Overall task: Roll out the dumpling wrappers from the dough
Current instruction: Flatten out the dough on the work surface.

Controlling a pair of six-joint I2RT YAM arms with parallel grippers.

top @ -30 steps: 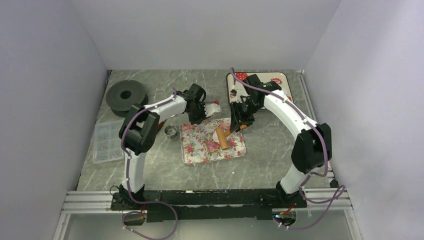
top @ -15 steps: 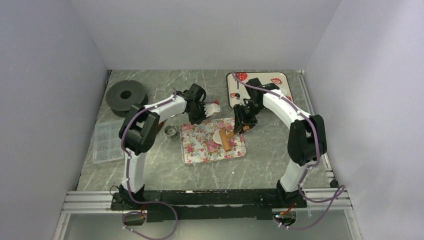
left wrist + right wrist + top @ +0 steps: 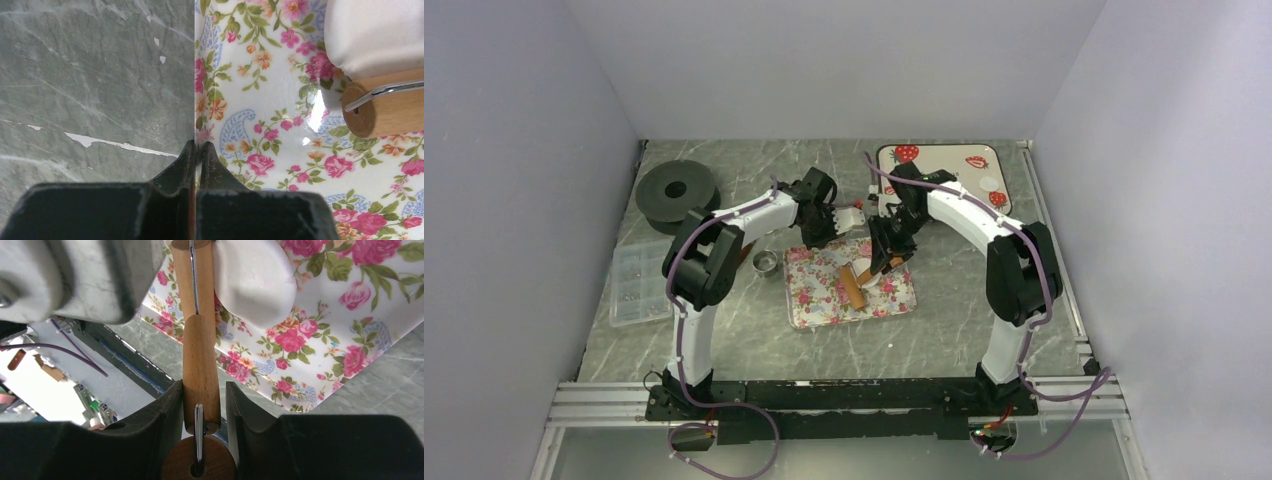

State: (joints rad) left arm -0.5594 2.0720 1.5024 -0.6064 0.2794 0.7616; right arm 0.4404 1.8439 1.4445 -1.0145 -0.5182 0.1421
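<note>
1. Two-finger right gripper [image 3: 202, 390] is clamping the brown wooden rolling pin [image 3: 200, 355].
2. Left gripper [image 3: 196, 146], closed tight, is pinching the rose-printed rectangular tray [image 3: 272, 95].
3. White dough lump [image 3: 255, 280] is sitting on that tray, touching the pin.

This is a robotics lab test cell, not a kitchen. Plain white walls [image 3: 824, 70] box in a grey marble-pattern tabletop [image 3: 964, 310] on three sides. An aluminium rail [image 3: 844, 395] at its near edge carries both arm bases, with purple cables [image 3: 775, 430] looping off it. The cooking things read as props — a floral tray [image 3: 819, 300] beneath the left gripper [image 3: 824, 232] and right gripper [image 3: 876, 262], with a wooden rolling pin [image 3: 854, 285] on it. Well to the left of the left gripper sit a black spool [image 3: 676, 192] and a clear compartment box [image 3: 636, 283] — workshop stock.
</note>
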